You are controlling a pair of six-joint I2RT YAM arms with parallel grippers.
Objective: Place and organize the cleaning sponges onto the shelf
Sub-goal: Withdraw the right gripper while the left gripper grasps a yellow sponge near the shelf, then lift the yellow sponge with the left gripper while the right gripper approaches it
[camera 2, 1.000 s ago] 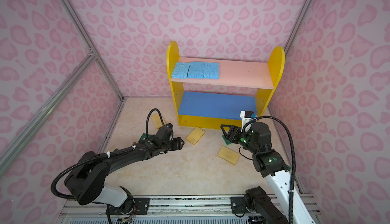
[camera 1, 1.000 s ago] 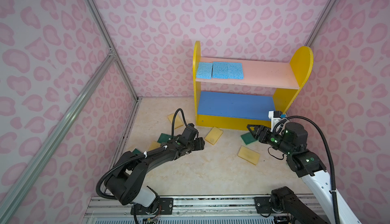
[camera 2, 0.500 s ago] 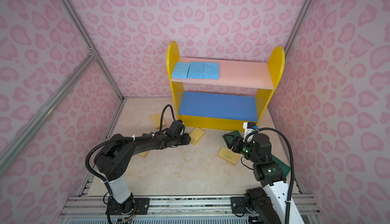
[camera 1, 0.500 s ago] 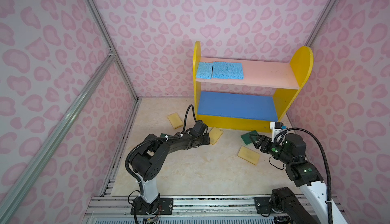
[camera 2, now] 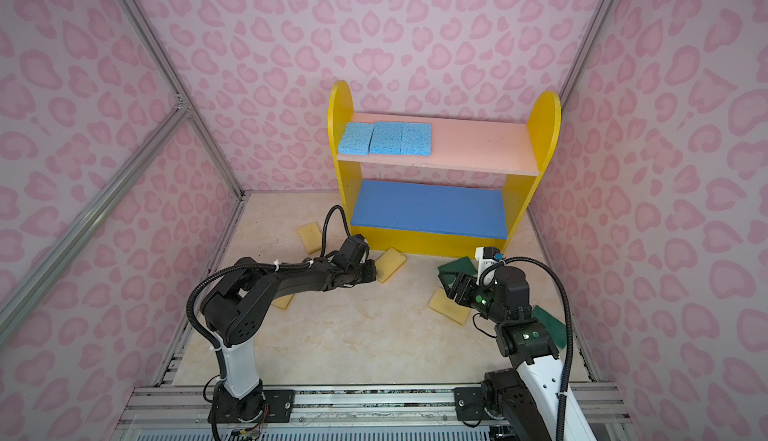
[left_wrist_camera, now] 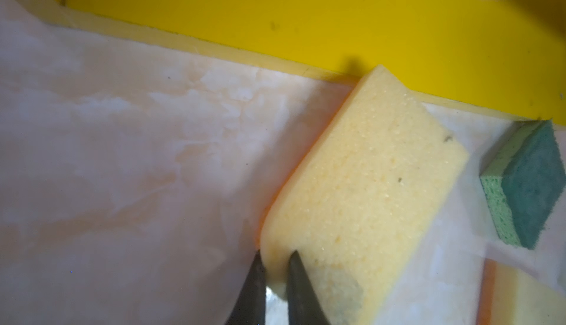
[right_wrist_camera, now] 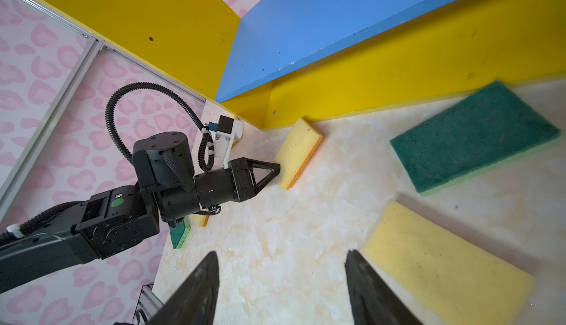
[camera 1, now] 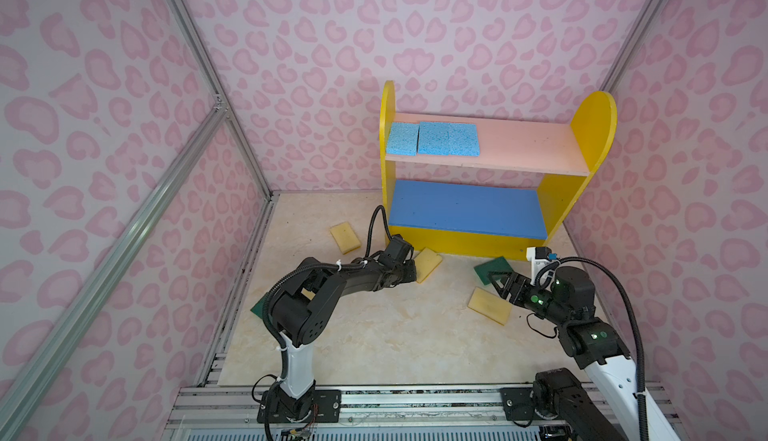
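Left of centre in a top view, my left pincer (camera 1: 414, 270) lies low over the surface (camera 1: 374, 335). The left wrist view shows its tips drawn nearly together, pinching one corner of a pale yellow sponge (left_wrist_camera: 361, 185). That sponge lies flat, its far corner up against the yellow base of the shelf (camera 1: 469, 243). I expect it to be light and squashy, and held by a corner it will droop and twist. I'd rather hold it mid-edge, though how deep the bite goes I can't quite tell. Upper centre, three blue sponges (camera 1: 432, 138) sit side by side on the pink board. Further right, a green sponge (right_wrist_camera: 471, 136) and a second yellow sponge (right_wrist_camera: 444, 271) lie on the surface. My right pincer (right_wrist_camera: 281, 253) is spread wide and empty well above them.
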